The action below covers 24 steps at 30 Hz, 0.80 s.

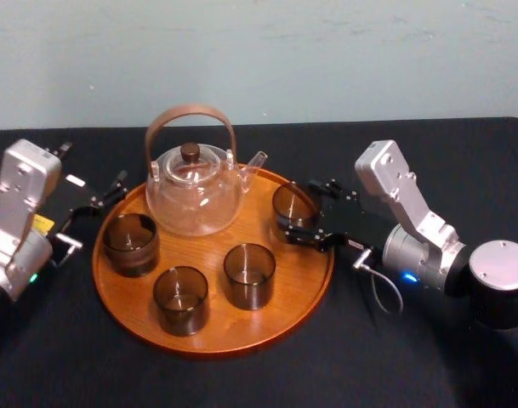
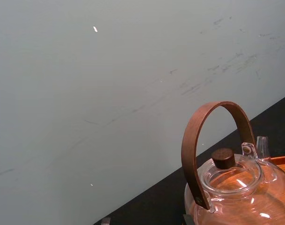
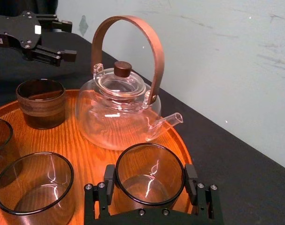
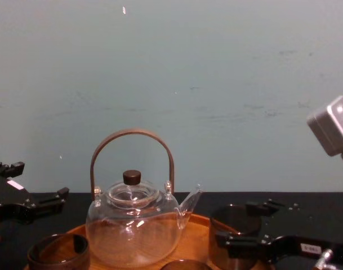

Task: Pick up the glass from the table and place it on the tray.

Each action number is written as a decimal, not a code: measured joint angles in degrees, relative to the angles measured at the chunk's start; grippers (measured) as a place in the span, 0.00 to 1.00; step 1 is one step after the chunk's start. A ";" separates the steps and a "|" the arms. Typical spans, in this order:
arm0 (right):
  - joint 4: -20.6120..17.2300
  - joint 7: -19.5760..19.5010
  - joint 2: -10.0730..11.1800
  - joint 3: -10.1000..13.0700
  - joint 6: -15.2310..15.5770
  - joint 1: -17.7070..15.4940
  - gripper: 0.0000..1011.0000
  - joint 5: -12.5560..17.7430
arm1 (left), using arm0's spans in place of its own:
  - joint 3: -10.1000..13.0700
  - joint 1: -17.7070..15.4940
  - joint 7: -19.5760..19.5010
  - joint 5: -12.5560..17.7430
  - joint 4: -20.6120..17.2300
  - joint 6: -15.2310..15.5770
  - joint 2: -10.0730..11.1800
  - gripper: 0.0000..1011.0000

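Right wrist view: the right gripper (image 3: 149,174) is hugging the glass (image 3: 147,161), with fingers pressing on both sides of its wall, so I'd call it clamped. The glass is sitting low over the tray (image 3: 86,150) edge nearest the gripper, probably to clear the teapot (image 3: 116,112) just beyond and the other glasses (image 3: 34,187) beside it. The arm is reaching in low and roughly level from outside the rim. The left gripper (image 3: 73,39) is hanging past the tray's far side, fingers apart.

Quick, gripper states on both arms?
Left gripper: open, holding nothing, beside the tray.
Right gripper: closed on the glass at the tray's right side.
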 joint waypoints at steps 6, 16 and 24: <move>0.95 0.05 -0.43 -0.76 -0.02 0.60 0.90 -0.44 | 0.00 0.00 0.00 0.00 0.00 0.00 0.00 0.99; 2.87 0.10 -1.02 -1.49 -0.35 1.35 0.90 -1.00 | 0.00 0.00 0.00 0.00 0.00 0.00 0.00 0.99; 4.01 0.14 -1.34 -1.84 -0.65 1.69 0.90 -1.36 | 0.00 0.00 0.00 0.00 0.00 0.00 0.00 0.99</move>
